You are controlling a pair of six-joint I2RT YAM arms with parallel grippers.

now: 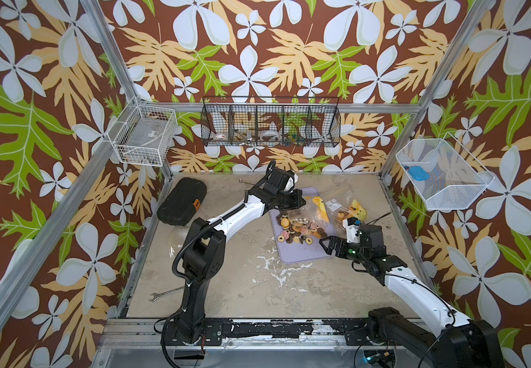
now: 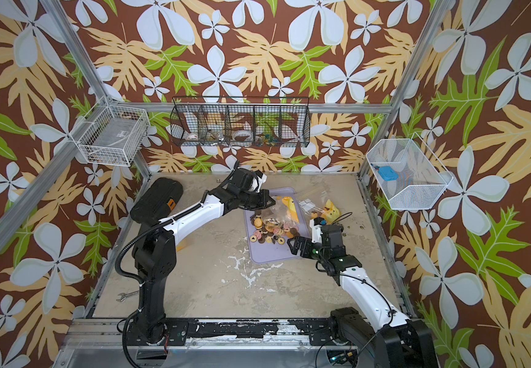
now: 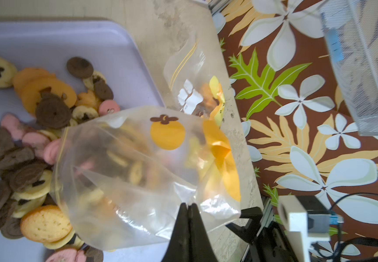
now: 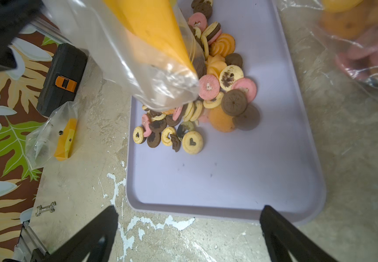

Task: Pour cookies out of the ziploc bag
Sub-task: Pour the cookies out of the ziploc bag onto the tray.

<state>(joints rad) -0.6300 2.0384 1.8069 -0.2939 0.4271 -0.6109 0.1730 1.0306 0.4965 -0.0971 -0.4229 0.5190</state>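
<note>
Left gripper [image 3: 188, 206]: jaws pinched tight on closed end of clear bag [image 3: 138, 172], its mouth down on purple tray [image 4: 229, 181]. Cookies [image 4: 219, 90] heaped on tray, some inside bag. Right gripper [image 4: 190, 208]: jaws spread wide, empty, at tray rim. Second bag [image 3: 195, 95] beside tray holds cookies.

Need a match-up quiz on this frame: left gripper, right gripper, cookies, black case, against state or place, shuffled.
Column A
1. left gripper
2. right gripper
3. cookies
4. black case

Column B
a. open, holding nothing
b. heaped on the lavender tray
c. shut on the ziploc bag
d. lying on the table, off the tray

Pairs: 1-c, 2-a, 3-b, 4-d
</note>
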